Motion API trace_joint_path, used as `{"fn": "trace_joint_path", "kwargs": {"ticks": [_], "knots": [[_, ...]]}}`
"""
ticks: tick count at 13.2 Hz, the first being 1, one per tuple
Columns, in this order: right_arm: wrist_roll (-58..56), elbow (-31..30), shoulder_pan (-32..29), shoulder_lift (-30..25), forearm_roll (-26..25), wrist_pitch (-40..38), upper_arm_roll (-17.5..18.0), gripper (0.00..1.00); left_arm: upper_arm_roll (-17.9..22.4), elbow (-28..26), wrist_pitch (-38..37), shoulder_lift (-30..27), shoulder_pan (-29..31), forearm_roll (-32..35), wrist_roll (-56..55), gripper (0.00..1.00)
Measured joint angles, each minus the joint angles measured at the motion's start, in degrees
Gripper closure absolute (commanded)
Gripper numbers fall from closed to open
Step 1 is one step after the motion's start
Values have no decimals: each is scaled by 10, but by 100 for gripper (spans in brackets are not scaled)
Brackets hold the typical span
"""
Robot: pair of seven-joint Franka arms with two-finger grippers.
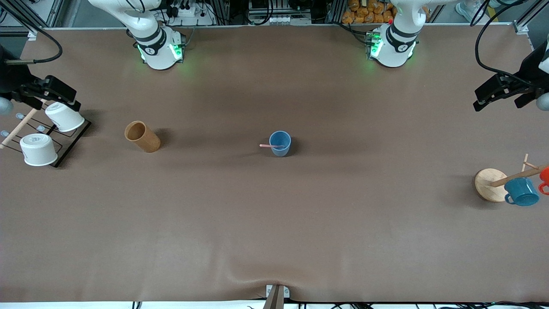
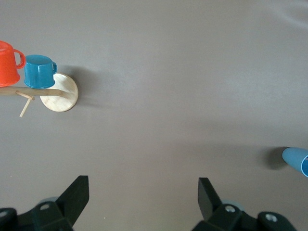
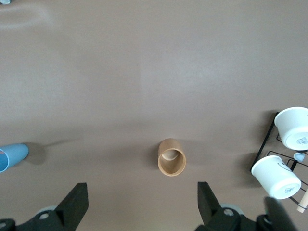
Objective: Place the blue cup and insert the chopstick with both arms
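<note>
The blue cup (image 1: 280, 143) stands upright in the middle of the table. The pale-pink chopstick (image 1: 269, 146) rests in it, its free end sticking out over the rim toward the right arm's end. The cup shows at the edge of the left wrist view (image 2: 297, 160) and of the right wrist view (image 3: 12, 156). My left gripper (image 1: 493, 92) is open and empty, up over the left arm's end of the table; its wrist view (image 2: 143, 195) shows bare table between the fingers. My right gripper (image 1: 51, 92) is open and empty over the rack at the right arm's end (image 3: 142, 199).
A brown wooden cup (image 1: 142, 136) stands between the blue cup and a black wire rack (image 1: 75, 141) holding two white cups (image 1: 38, 149). At the left arm's end a mug tree on a round wooden base (image 1: 489, 183) carries a teal mug (image 1: 521, 192) and a red mug (image 1: 544, 178).
</note>
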Motion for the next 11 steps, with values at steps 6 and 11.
{"fn": "trace_joint_path", "kwargs": {"ticks": [6, 11], "knots": [[-1, 0, 0, 0, -14, 8, 0, 0, 0, 1, -1, 0, 0, 0, 0, 0], [-2, 0, 0, 0, -14, 8, 0, 0, 0, 1, -3, 0, 0, 0, 0, 0]]}}
